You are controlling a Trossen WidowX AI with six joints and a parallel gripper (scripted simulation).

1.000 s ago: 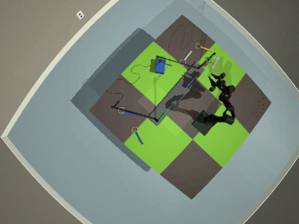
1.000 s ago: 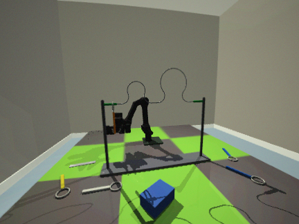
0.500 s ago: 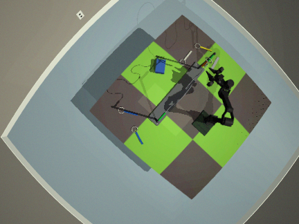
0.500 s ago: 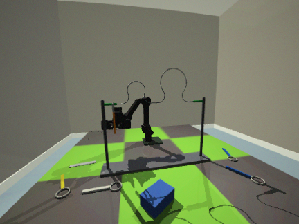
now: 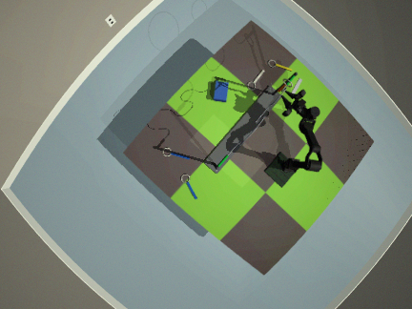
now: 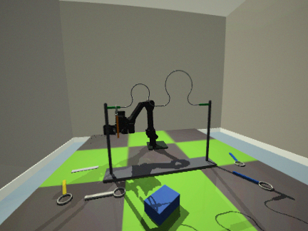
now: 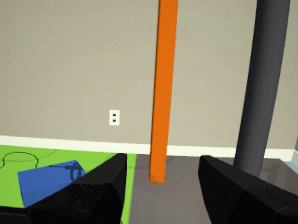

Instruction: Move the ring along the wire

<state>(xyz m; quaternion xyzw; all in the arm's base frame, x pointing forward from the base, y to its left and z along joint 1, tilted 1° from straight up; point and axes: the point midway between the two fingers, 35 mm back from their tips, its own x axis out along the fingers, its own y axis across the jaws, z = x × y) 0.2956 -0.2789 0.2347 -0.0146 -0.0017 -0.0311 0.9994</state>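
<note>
Fingers of the gripper [image 7: 160, 192] stood part open and empty, framing the orange handle [image 7: 164, 76], which hung upright at twelve o'clock just beyond them, untouched. At two o'clock rose the dark post [image 7: 266, 63]. Above the handle, the ring [image 6: 116, 113] hung on the green part of the wire [image 6: 115, 106] beside that post. The handle looked stiff, slim and light, likely to swing if nudged; its middle seemed the best place to grip.
</note>
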